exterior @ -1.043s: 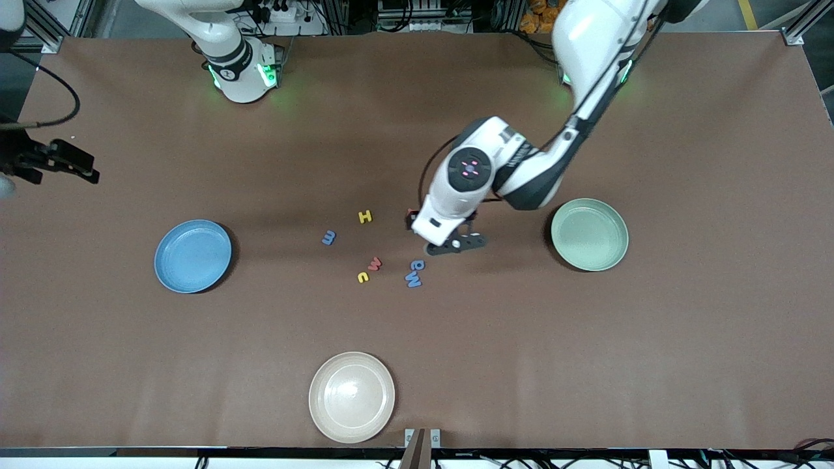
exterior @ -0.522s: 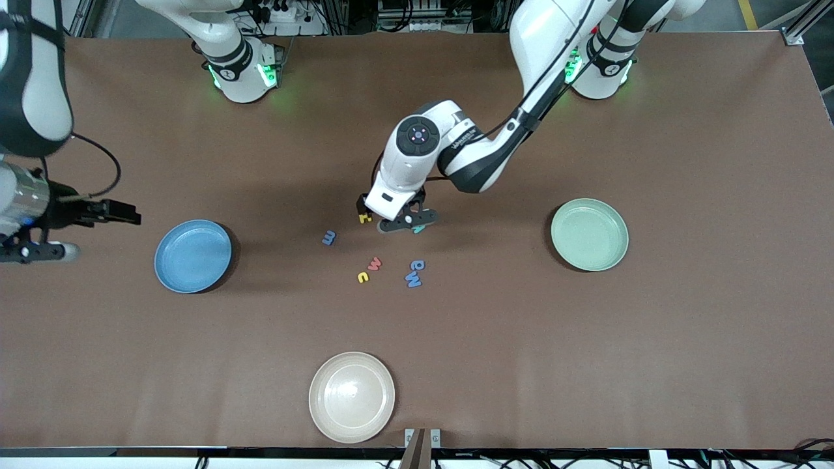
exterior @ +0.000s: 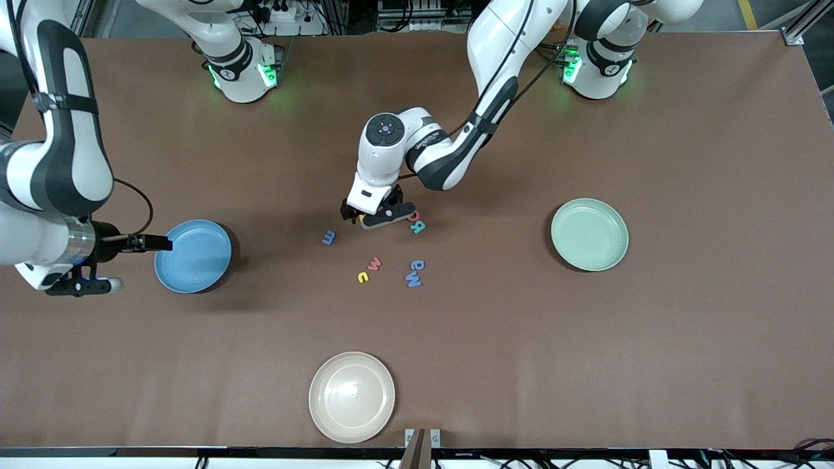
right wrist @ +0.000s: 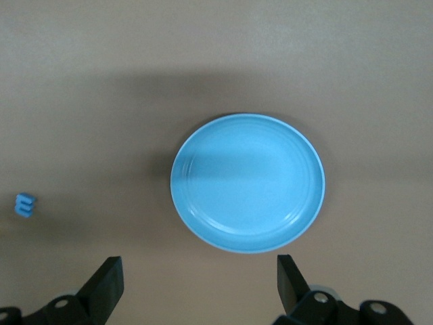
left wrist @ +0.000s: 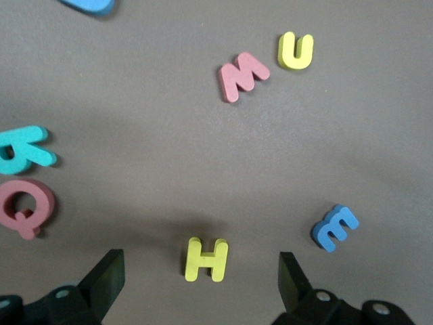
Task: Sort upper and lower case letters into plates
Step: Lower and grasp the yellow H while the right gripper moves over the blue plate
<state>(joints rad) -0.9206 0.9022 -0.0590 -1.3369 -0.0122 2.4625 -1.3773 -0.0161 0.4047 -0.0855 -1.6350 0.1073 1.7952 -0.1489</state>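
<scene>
My left gripper [exterior: 365,215] is open, low over the table, its fingers [left wrist: 105,277] straddling a yellow H [left wrist: 206,259] without touching it. Beside it lie a red Q [exterior: 413,215] and a teal R [exterior: 417,227]. Nearer the front camera are a blue m [exterior: 329,238], a red M [exterior: 374,264], a yellow U [exterior: 363,277] and two blue letters [exterior: 415,272]. My right gripper [exterior: 130,254] is open and empty beside the blue plate [exterior: 193,255], toward the right arm's end. The mint green plate [exterior: 589,234] holds nothing.
A cream-white plate [exterior: 352,397] sits near the table's front edge. The blue plate [right wrist: 247,183] holds nothing; the blue m shows beside it in the right wrist view [right wrist: 25,205].
My left gripper moved from near the green plate over the letters to the yellow H. My right arm swung in from the table's end to the blue plate.
</scene>
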